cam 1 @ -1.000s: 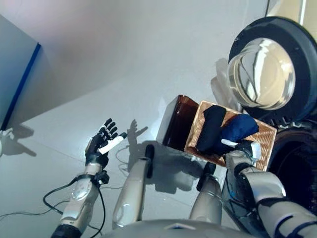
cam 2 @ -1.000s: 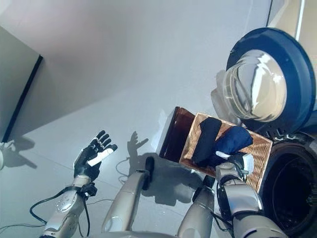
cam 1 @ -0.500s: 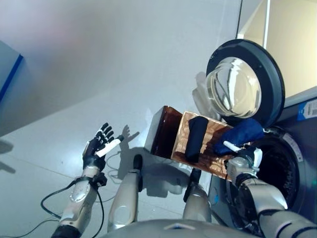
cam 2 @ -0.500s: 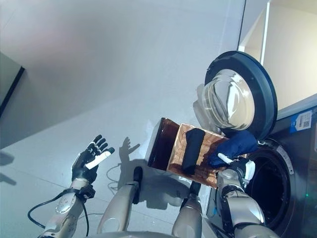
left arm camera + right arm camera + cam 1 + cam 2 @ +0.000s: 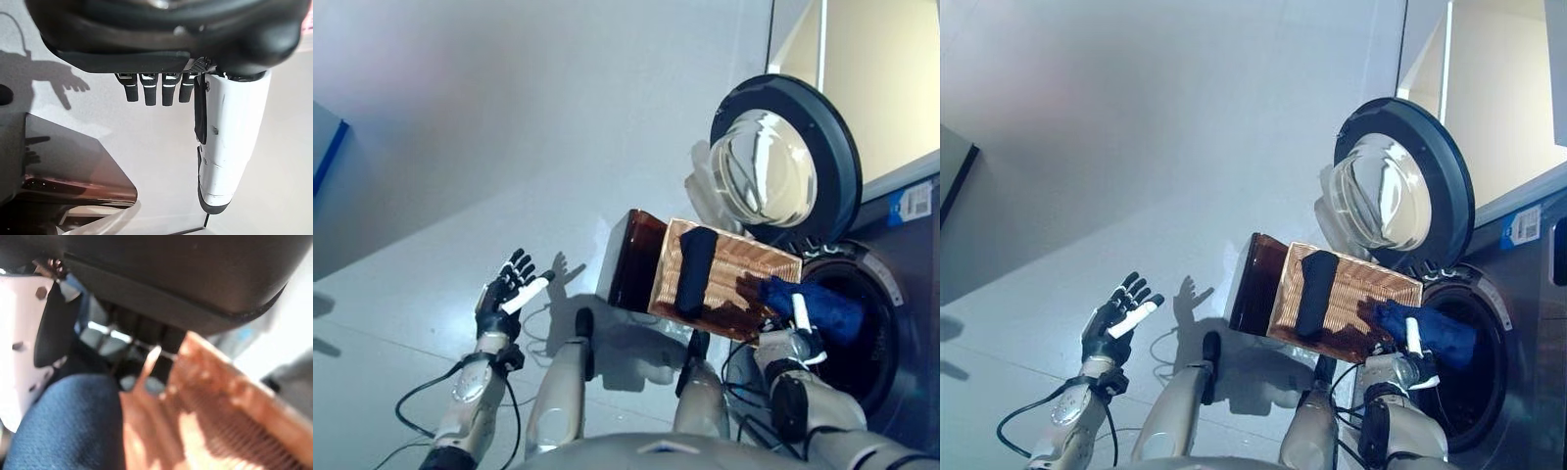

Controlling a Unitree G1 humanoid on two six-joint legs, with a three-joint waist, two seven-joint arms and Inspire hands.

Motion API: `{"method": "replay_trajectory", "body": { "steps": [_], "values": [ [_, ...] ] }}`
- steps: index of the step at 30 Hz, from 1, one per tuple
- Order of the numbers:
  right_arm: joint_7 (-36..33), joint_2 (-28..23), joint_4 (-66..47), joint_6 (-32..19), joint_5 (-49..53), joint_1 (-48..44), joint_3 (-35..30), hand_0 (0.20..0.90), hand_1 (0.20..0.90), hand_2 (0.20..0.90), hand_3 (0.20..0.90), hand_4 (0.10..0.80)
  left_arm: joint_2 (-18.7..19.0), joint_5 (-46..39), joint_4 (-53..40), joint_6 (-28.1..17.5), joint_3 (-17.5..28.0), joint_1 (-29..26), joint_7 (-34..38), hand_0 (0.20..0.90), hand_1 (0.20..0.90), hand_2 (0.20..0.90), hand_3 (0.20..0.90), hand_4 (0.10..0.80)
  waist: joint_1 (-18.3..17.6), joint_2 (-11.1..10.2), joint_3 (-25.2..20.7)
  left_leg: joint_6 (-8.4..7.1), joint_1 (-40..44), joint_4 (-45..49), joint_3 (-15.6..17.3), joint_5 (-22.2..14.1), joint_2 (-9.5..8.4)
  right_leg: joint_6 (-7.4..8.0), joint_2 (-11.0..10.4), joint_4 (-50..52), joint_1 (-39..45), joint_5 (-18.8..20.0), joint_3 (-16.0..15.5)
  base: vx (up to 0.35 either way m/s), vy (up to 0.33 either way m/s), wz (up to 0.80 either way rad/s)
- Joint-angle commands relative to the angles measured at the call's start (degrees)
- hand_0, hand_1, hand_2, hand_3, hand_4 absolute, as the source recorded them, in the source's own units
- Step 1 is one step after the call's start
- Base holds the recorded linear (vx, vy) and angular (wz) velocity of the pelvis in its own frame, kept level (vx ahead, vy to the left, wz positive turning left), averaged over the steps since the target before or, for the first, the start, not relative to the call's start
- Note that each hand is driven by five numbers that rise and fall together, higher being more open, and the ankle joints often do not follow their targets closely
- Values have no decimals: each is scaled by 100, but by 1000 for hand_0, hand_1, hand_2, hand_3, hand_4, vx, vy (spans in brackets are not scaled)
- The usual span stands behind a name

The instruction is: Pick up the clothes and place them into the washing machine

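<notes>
The task is partway through, as far as these views show. The right hand [image 5: 1408,364] has its fingers closed on a blue garment [image 5: 1433,333] and holds it at the open mouth of the washing machine [image 5: 1518,323], the cloth hanging across the dark drum opening, seemingly not yet released inside. The right wrist view agrees: blue fabric sits tight against the white-covered thumb, with the woven rim of the basket right beside it. That wicker basket [image 5: 1371,286] stands just in front of the machine, on top of a dark brown box [image 5: 1253,279], and one black garment [image 5: 1313,293] lies across its slats, so at least that piece is left to move. The round glass door [image 5: 1400,186] is swung fully open above the basket, out of the way. The left hand [image 5: 509,294] is held out over the bare floor well apart from everything, fingers spread wide and holding nothing; its own wrist view shows straight fingers with floor and the brown box beyond. By count: two garments visible, one blue in the hand and one black in the basket; one basket; one brown box; one washing machine. My judgement is that the blue piece needs releasing into the drum, and then the black one fetched.
</notes>
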Motion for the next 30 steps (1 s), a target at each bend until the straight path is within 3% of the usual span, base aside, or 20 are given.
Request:
{"method": "replay_trajectory", "body": {
  "steps": [1, 8, 12, 17, 30],
  "values": [
    [58, -460, -488, -820, 464, -119, -261, 200, 200, 200, 200, 300, -22, -106, -500, -426, 191, 156, -89, 900, 900, 900, 900, 800, 5, 122, -67, -596, -82, 1, -229, 131, 381, -59, -126, 269, -119, 231, 131, -40, 13, -9],
    [-72, -665, -634, -1149, 814, -281, -615, 200, 200, 200, 200, 300, 14, -168, -612, -454, 103, 174, -129, 900, 900, 900, 900, 800, -41, 232, -55, -588, -303, 232, -219, 42, 384, -72, -112, 590, -428, 95, 249, -26, 8, -4],
    [-252, -896, -728, -1310, 877, -380, -822, 200, 200, 200, 200, 300, 61, -170, -774, -475, 43, 243, -123, 900, 900, 900, 900, 800, -85, 393, 37, -579, -548, 828, -235, -215, 414, -136, -89, 1290, -778, -249, 408, -39, 11, -2],
    [-417, -1154, -636, -1336, 876, -366, -1025, 200, 200, 200, 200, 300, 54, -211, -678, -463, 6, 304, -125, 900, 900, 900, 900, 800, -130, 504, 63, -592, -714, 1379, -237, -529, 488, -188, -70, 1929, -1018, -587, 537, 8, 8, -2],
    [-609, -2022, -197, -1112, 973, -701, -1037, 200, 200, 200, 200, 300, 173, -330, -935, -449, 57, 523, -187, 900, 900, 900, 900, 800, -138, 733, 7, -562, -1071, 1807, -78, -750, 509, -277, -68, 2545, -1691, -817, 880, 2, 16, -7]
  ]
}}
